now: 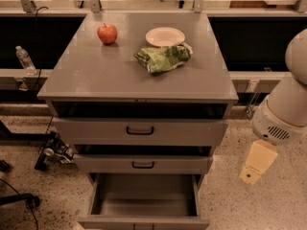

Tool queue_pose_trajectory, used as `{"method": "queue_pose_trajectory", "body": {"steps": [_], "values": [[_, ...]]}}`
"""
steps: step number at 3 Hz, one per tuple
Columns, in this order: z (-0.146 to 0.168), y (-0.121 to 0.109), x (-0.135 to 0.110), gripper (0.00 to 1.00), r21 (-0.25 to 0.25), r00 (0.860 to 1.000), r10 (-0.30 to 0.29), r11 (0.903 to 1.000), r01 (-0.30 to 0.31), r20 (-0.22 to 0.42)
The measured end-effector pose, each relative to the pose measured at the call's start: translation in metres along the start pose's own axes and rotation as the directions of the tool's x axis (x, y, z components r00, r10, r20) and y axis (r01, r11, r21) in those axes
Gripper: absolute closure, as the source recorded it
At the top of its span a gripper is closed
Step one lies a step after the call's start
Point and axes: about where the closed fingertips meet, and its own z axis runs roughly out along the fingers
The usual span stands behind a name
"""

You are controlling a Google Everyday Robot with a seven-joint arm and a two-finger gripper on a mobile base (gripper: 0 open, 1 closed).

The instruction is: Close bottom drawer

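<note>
The grey cabinet (pixel 110 75) stands in the middle of the camera view. Its bottom drawer (pixel 144 200) is pulled far out towards me and its grey inside is empty. The drawer's flat front (pixel 144 222) lies at the lower edge of the frame, and its handle is cut off there. My gripper (pixel 256 163), a beige piece hanging under the white arm (pixel 288 109), hovers to the right of the cabinet. It is level with the middle drawer (pixel 143 165), clear of the cabinet and touching nothing.
A red apple (pixel 107 33), a white plate (pixel 165 36) and a green crumpled bag (pixel 162 58) lie on the cabinet top. The top drawer (pixel 140 130) is above the middle one. A water bottle (pixel 24 60) and cables (pixel 53 150) are at the left.
</note>
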Motion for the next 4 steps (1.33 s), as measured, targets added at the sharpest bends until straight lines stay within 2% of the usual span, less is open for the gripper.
{"method": "queue_pose_trajectory", "body": {"steps": [2, 3, 4], "values": [[0.007, 0.0, 0.001, 0.0, -0.017, 1.0, 0.02, 0.9997, -0.02, 0.005], [0.034, 0.005, 0.001, 0.0, -0.066, 0.998, 0.06, 0.9961, -0.059, 0.008], [0.105, 0.022, -0.007, 0.0, -0.174, 0.989, 0.149, 0.9735, -0.149, -0.009]]}}
